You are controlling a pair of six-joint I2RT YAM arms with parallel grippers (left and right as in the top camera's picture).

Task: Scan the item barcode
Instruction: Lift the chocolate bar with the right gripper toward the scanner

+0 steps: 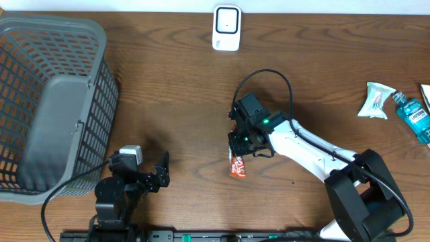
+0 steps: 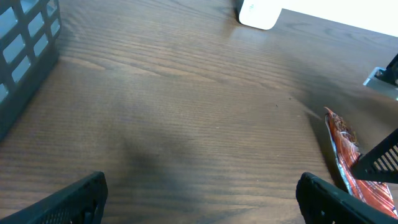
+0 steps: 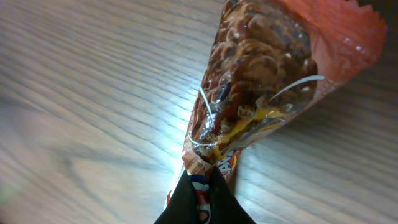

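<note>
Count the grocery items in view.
3: snack packet in the right gripper, white packet and blue bottle at the far right; a fourth may be cut off.

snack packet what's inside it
Going by the picture on its wrapper, a brown, lumpy bar is inside the snack packet. The middle part pinched by the right gripper is covered; no barcode shows here.

My right arm (image 1: 306,144) has white links, black joints, a green light (image 1: 267,122) and a black cable (image 1: 282,77) in a loop. My left arm (image 1: 114,191) is black with a pale grey block (image 1: 132,154).
</note>
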